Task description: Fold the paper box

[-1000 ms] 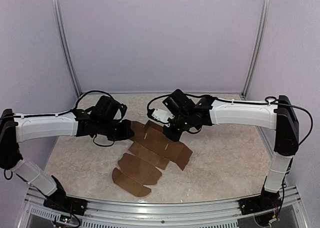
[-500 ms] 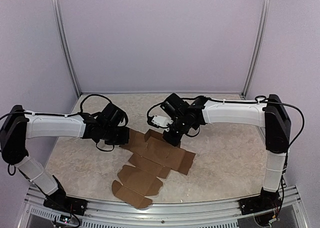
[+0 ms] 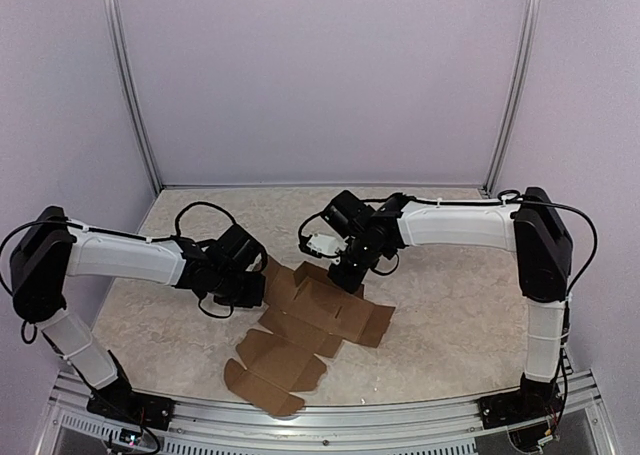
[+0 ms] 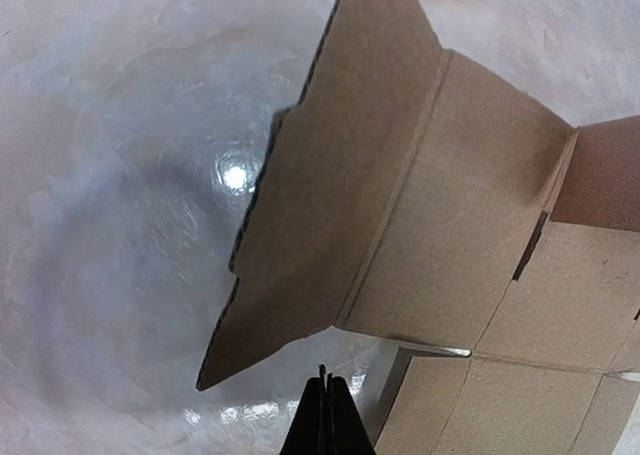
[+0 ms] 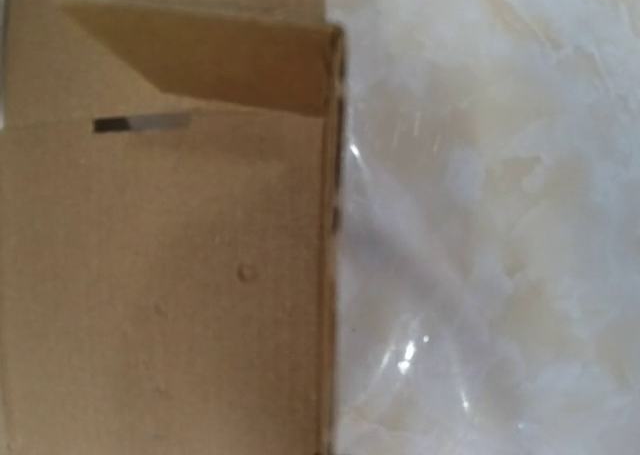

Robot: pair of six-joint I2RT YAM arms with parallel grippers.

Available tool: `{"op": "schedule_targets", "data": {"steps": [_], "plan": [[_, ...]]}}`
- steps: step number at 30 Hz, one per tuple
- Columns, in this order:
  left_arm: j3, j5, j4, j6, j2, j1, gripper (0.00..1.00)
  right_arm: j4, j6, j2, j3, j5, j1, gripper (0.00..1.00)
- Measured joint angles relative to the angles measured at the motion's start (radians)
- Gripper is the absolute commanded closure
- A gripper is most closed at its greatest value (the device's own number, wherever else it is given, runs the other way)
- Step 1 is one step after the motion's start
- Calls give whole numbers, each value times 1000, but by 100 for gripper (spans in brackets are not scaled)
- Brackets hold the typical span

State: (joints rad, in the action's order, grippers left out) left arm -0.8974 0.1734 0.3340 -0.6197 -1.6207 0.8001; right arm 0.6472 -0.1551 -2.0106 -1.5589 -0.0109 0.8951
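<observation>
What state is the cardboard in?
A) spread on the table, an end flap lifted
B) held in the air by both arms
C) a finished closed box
A: the cardboard lies spread out on the table, with the flap by the left gripper tilted up.

Left arm [image 3: 120, 260] and right arm [image 3: 460, 225] low and inward, left claw [image 3: 252, 289] and right claw [image 3: 346, 274] both fully closed.
</observation>
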Motion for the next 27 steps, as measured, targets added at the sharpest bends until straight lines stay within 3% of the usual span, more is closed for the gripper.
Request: {"op": "schedule_targets", "data": {"steps": [27], "plan": [[10,-81,8,-2,-73,45,100,-1,19,-8,0,33,-1,100]]}}
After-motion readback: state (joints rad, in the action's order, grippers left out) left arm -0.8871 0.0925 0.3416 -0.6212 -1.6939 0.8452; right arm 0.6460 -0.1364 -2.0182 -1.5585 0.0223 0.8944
